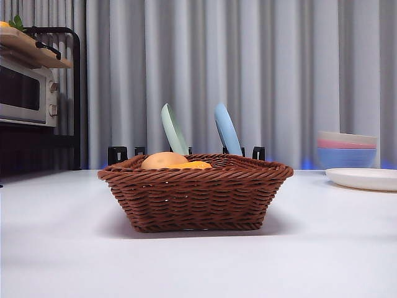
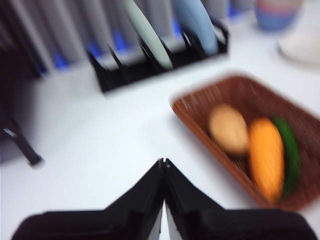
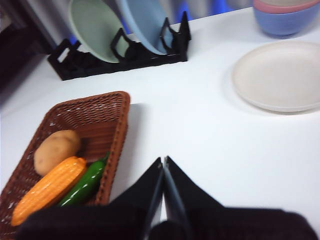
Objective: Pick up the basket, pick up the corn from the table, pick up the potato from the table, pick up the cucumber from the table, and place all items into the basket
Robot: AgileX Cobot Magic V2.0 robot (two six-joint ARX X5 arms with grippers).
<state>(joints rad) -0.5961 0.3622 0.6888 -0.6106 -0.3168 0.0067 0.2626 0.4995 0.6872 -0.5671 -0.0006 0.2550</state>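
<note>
Both the left gripper [image 2: 163, 162] and right gripper [image 3: 164, 161] are pressed together (holding nothing); between them, the basket [image 1: 195, 194] holds potato [image 3: 56, 150], corn [image 3: 49, 189], cucumber [image 3: 85, 183].

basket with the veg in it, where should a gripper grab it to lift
Judging by its shape, take the basket by its braided rim on a short end wall, coming from above. The flared wall leaves one jaw room inside, clear of the potato, corn and cucumber.
</note>
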